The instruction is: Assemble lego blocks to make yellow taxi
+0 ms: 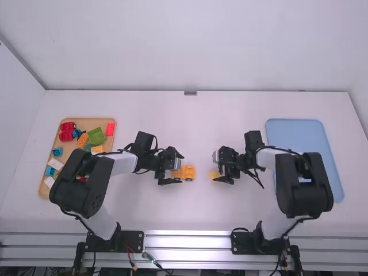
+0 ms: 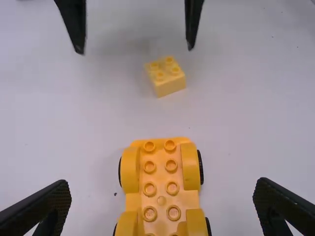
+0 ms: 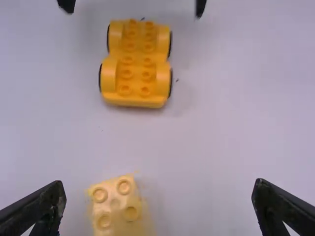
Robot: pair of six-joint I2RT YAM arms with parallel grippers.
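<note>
1 wheeled yellow base (image 2: 161, 189) sits near 1 smaller yellow block (image 2: 170, 85).

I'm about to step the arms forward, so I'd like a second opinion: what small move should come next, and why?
I'd probably centre the right gripper over the small yellow brick and turn it to match before closing. Its fingers are open, but the brick sits askew and nearer one of them. The wheeled base has bare studs to build on.
</note>
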